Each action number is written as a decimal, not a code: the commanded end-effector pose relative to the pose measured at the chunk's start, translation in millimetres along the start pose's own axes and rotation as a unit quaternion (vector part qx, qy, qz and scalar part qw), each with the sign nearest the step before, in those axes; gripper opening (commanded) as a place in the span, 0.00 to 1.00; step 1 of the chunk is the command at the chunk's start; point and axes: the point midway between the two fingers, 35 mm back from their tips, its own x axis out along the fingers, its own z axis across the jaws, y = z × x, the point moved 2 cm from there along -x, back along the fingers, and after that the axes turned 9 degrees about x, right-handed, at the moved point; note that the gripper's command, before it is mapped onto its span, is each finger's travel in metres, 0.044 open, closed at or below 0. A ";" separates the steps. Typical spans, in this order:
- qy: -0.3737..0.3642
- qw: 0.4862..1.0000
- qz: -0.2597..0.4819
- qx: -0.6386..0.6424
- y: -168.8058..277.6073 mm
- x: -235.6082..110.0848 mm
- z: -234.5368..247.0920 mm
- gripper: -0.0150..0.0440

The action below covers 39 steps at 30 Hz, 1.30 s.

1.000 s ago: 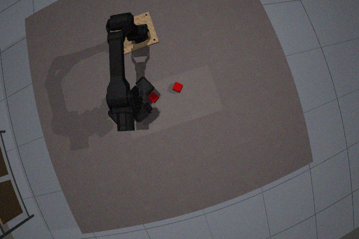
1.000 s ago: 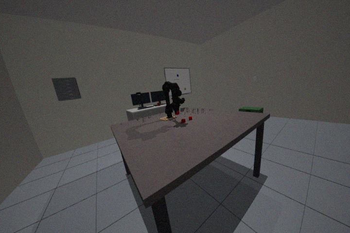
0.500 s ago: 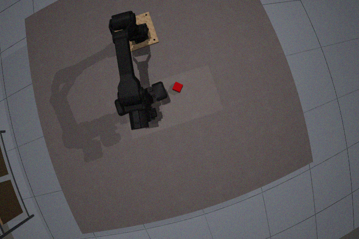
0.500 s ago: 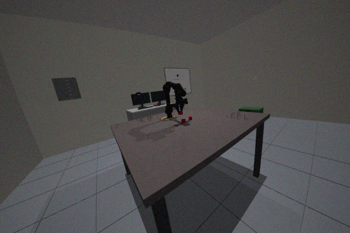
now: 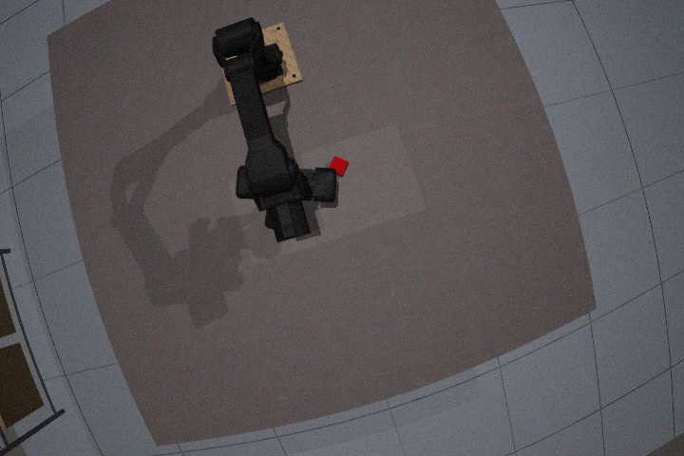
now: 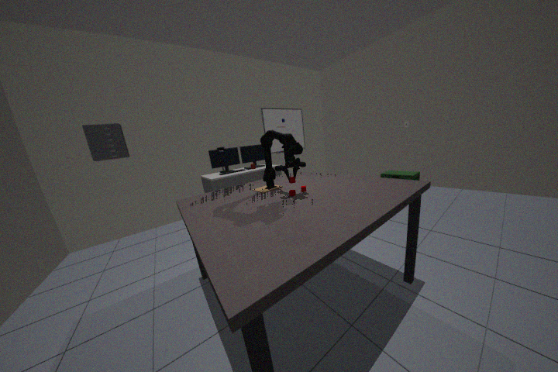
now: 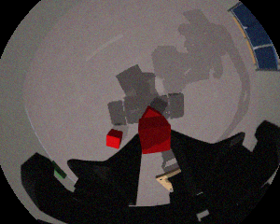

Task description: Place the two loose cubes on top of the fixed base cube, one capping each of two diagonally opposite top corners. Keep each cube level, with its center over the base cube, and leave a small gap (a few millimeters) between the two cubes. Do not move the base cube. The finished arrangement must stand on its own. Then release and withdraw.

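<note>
Hand (image 7: 154, 149) clamped on red cube (image 7: 154, 131), raised above table (image 6: 288, 245), two cubes below

An office-like lab room: tiled floor (image 6: 486, 280), bare walls, a whiteboard (image 6: 283, 125), two monitors (image 6: 238, 156) on a desk beyond the table's (image 6: 288, 245) far edge.

Black arm (image 6: 274, 149) on a table (image 6: 288, 245), end effector (image 6: 291, 177) clamping 1 red cube (image 6: 291, 180) above 2 others.
</note>
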 end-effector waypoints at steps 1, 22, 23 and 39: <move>-0.001 0.999 0.002 0.054 5.9 2.9 7.9 0.43; 0.000 0.941 0.005 0.337 34.8 14.9 45.1 0.43; 0.000 0.937 0.005 0.350 36.3 15.5 46.7 0.43; 0.004 0.848 0.004 0.530 58.8 24.7 68.3 0.43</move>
